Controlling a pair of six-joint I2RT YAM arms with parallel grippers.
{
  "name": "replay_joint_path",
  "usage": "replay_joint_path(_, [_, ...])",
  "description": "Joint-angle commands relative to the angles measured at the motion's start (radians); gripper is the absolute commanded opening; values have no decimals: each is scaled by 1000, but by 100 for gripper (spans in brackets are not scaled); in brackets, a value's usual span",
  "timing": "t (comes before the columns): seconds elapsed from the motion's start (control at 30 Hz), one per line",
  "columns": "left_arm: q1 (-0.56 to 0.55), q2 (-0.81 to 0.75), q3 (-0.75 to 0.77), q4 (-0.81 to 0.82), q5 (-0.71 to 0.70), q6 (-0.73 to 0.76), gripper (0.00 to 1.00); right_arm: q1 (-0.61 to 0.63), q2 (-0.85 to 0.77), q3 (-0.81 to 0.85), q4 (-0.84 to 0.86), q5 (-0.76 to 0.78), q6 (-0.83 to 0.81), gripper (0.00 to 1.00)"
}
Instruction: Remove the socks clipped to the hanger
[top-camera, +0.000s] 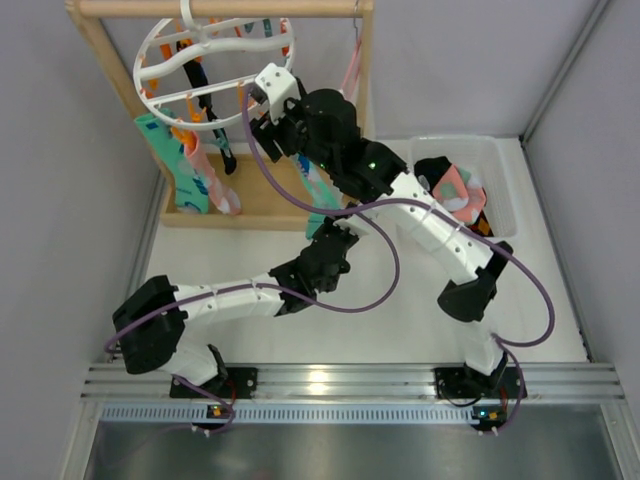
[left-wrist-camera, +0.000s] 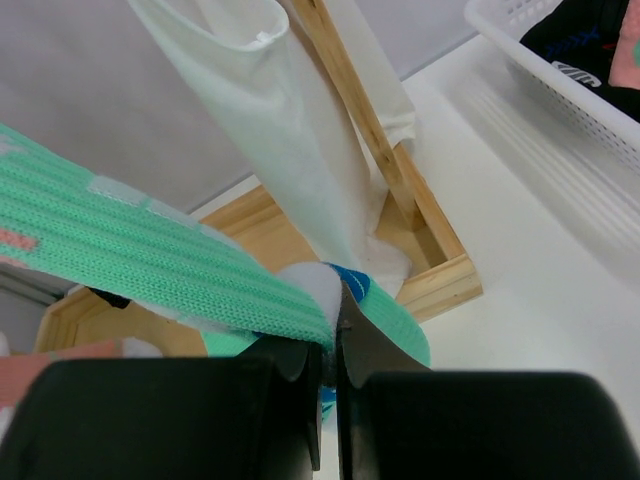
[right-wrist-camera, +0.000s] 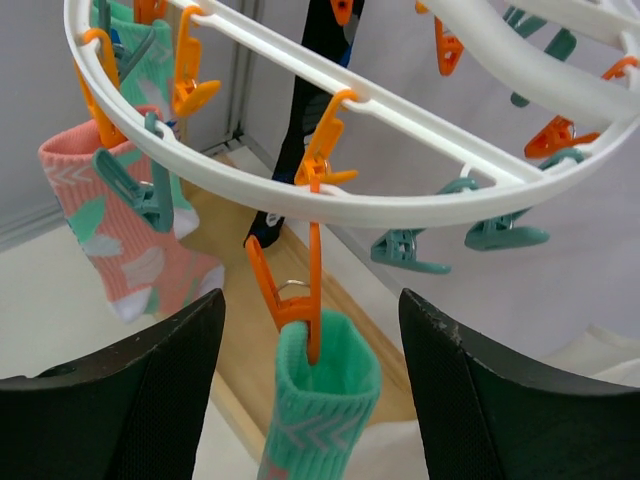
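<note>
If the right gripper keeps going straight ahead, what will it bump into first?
Probably the orange plastic clip pinching the mint-green knitted sock, hanging straight ahead of the open right gripper; depth is unclear.

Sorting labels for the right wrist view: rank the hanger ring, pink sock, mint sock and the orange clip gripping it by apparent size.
1. white hanger ring
2. salmon-pink sock
3. mint sock, cropped at the bottom, so unsure against pink
4. orange clip

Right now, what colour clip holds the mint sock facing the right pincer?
Orange clip; best in right wrist view.
</note>
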Motion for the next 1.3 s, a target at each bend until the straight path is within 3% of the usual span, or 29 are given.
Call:
replay_joint_path(0.0, [-15, 8, 32, 32, 6, 26, 0, -6, 32, 56, 101, -20, -55, 67])
replay_joint_path(0.33, [-14, -13, 9, 32, -29, 0, 0, -24, 113, 93, 181, -33, -69, 59])
replay_joint_path(0.57, [-11, -21, 6, 34, -29, -5, 0, -24, 113, 87, 225, -55, -66, 39])
replay_joint_path(0.8, [-5, -22, -5, 34, -42, -4, 0, -22, 99, 60, 268, -93, -50, 51])
replay_joint_path(0.93, [-3, -33, -20, 34, -39, -25, 0, -22, 105, 62, 285, -98, -43, 39])
replay_joint_path(1.0, [-3, -39, -25, 34, -39, -31, 0, -21, 105, 62, 285, -102, -41, 23])
replay_joint_path(1.03, [-2, -42, -27, 32, -37, -30, 0, -22, 105, 62, 285, -101, -35, 0])
replay_joint_path(1.27, [1, -56, -56, 31, -43, -85, 0, -19, 98, 56, 288, -112, -11, 6])
